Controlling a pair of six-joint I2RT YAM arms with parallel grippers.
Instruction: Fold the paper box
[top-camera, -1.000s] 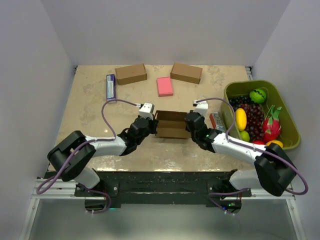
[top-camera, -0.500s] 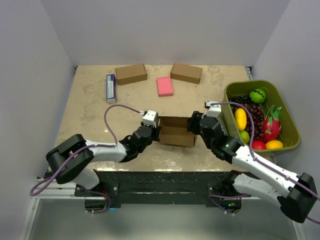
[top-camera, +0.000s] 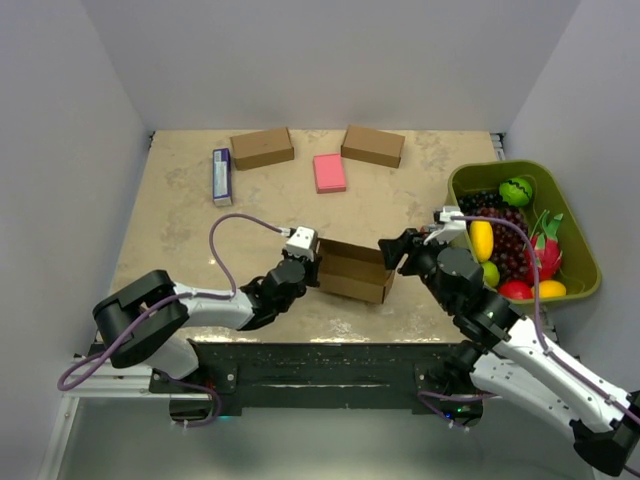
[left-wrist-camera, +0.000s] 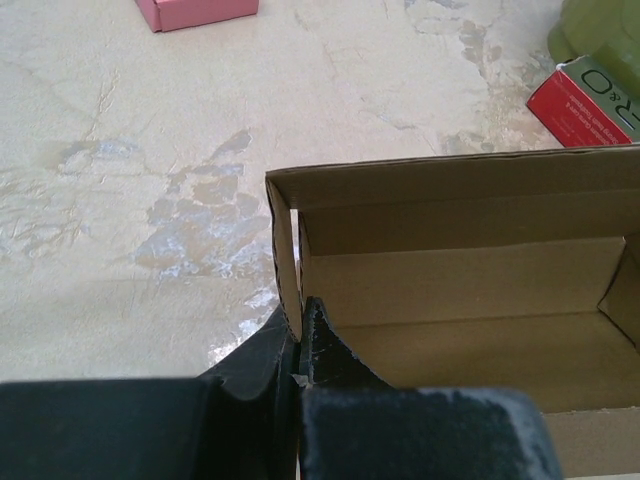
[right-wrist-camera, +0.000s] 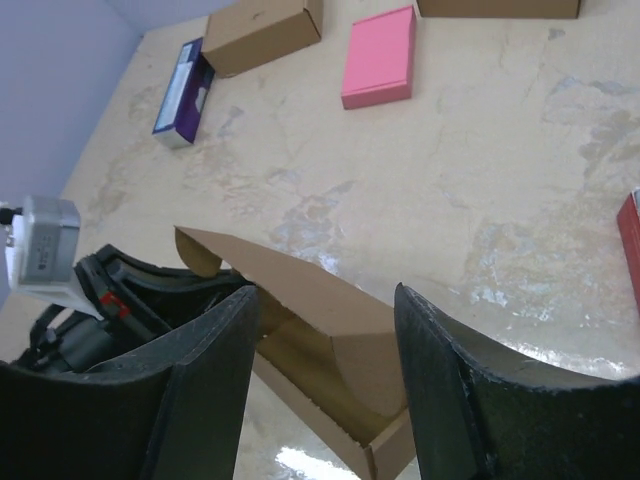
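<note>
My left claw (left-wrist-camera: 300, 325) is pinched together on the short left end wall of the plain brown cardboard mailer box (top-camera: 352, 272). The box hangs half-formed over the beige, marbled worktop (top-camera: 170, 230) between my two arms, its top open and one long flap with a rounded tab standing tilted over it. My right claw (right-wrist-camera: 325, 300) hangs spread wide above the box's right end, touching nothing that I can see. I judge the step in hand to be closing up that right end, so I should hold the left wall firm without crushing it and bring the right fingers onto the loose flap along its crease. The board is thin, matt and stiff, with clean die-cut edges. Pressed off the score line it will likely spring back, and the shiny worktop may let it slide once it is set down.
</note>
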